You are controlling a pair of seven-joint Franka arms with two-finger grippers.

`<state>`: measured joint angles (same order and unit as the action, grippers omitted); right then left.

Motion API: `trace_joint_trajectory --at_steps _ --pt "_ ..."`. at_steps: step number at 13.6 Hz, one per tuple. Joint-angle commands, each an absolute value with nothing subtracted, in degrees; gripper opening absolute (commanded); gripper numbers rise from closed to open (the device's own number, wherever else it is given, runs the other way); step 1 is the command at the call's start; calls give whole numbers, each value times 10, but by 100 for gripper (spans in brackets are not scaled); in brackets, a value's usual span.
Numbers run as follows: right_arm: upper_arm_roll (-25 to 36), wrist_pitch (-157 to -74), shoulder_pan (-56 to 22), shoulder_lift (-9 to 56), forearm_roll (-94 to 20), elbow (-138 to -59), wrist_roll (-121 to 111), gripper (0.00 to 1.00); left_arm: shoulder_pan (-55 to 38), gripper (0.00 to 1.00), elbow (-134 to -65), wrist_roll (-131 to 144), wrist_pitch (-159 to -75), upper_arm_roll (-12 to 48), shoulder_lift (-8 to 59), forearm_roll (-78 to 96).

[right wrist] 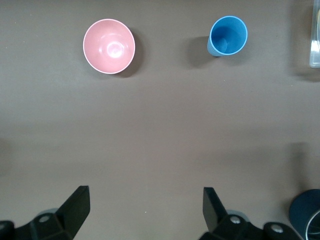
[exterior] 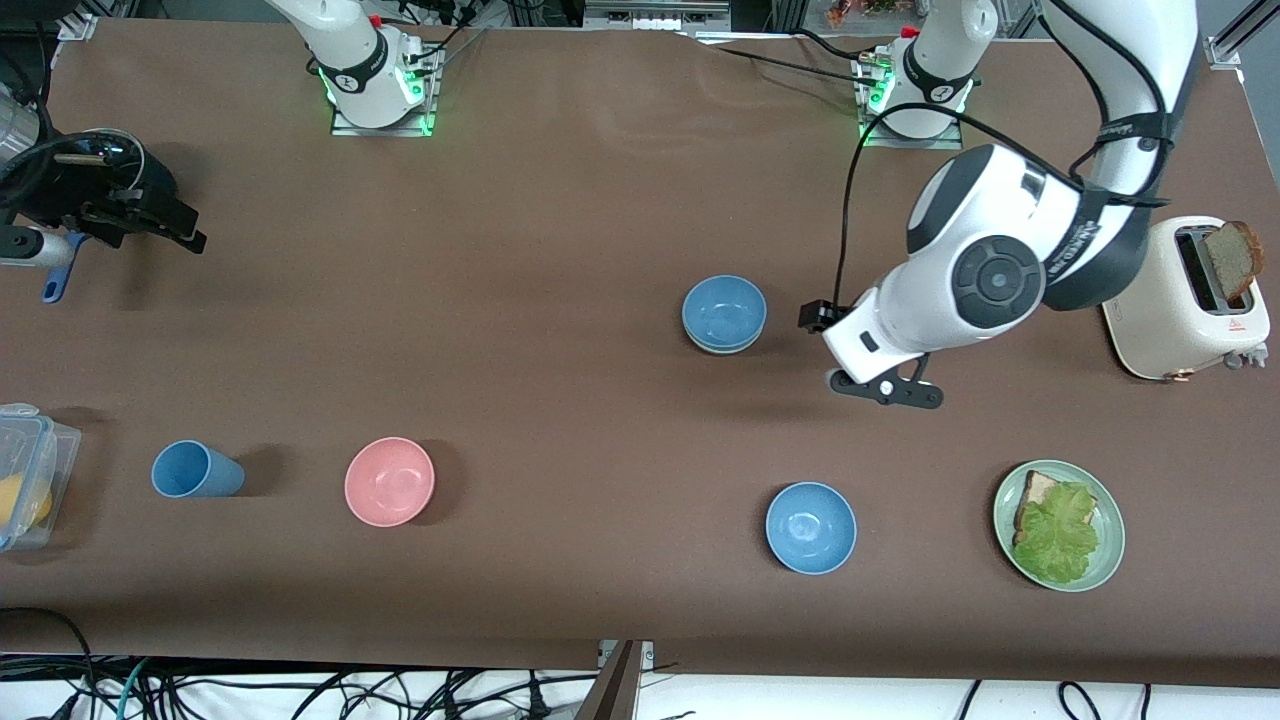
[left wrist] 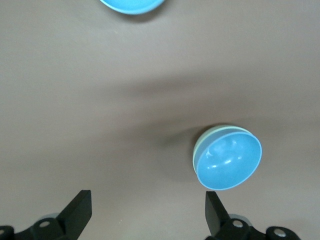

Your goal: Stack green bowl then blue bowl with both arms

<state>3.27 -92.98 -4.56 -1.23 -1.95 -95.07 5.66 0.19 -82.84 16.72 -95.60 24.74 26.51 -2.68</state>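
A blue bowl (exterior: 725,312) sits upright, nested in the green bowl (left wrist: 200,145) mid-desk, bare desk (exterior: 560,200) all around. Left end effector (left wrist: 145,215) hovers beside it, released; right end effector (right wrist: 145,212), released, waits over the desk's right-arm end.

Bright even overhead light, soft shadows beside the round pink bowl (exterior: 389,481) and tall blue cup (exterior: 195,470), white glare specks inside bowls, wrist views slightly soft.

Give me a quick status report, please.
Left gripper open, empty, over bare table beside the stack. Right gripper open, waiting. Blue bowl nested in green bowl. Nothing in the way.
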Motion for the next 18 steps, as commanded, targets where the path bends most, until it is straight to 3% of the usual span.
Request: trace_joint_trajectory --at_steps 1,6,12,13,16,18 --pt "30 -922 -40 -9 -15 -938 47 100 24 100 -780 173 -911 250 268 -45" --pt "31 -922 -39 -7 -15 -938 47 100 50 100 -672 131 -776 253 267 -71" --pt "31 -922 -39 -5 -15 -938 47 100 94 100 -663 41 -765 244 223 -79" --pt "31 -922 -39 -5 -15 -938 47 100 91 100 -682 23 -776 218 192 -71" --pt "31 -922 -39 -5 -15 -938 47 100 -5 100 -796 1 -837 67 103 -47" --pt "31 -922 -39 -5 -15 -938 47 100 -28 100 -870 4 -874 32 49 -27"
